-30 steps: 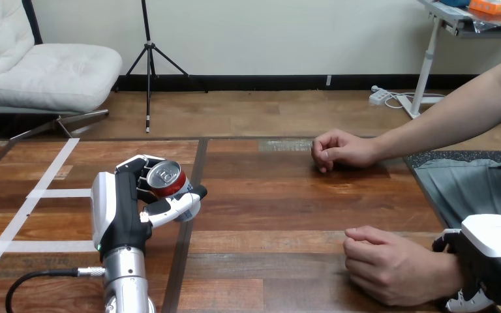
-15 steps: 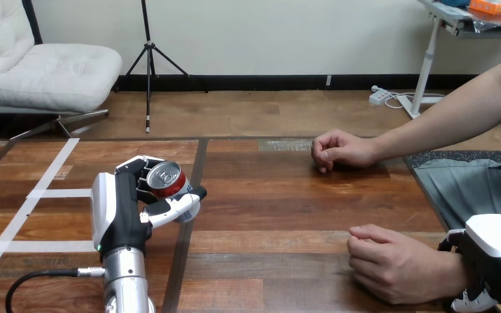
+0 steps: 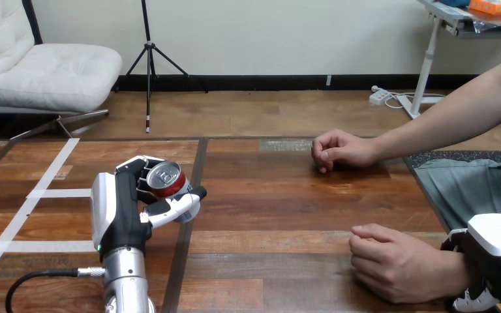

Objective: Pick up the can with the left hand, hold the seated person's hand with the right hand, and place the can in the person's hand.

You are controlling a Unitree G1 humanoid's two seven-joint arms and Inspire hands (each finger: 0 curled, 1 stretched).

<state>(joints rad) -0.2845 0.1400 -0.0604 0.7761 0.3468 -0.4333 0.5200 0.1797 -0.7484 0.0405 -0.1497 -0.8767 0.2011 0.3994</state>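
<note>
Over the table (image 3: pixel 287 215), left hand (image 3: pixel 121 212) grips can (image 3: pixel 167 179); right hand (image 3: pixel 497 261) clasps person's wrist (image 3: pixel 453 272).

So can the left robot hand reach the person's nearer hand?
Probably: the left robot hand, gripping the red metal can, has only bare wooden table before the person's nearer hand, though it's curled.

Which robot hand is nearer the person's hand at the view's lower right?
Right. The right hand sits at the wrist of the person's hand; the left hand, holding the can, is far off to its left across the table.
</note>
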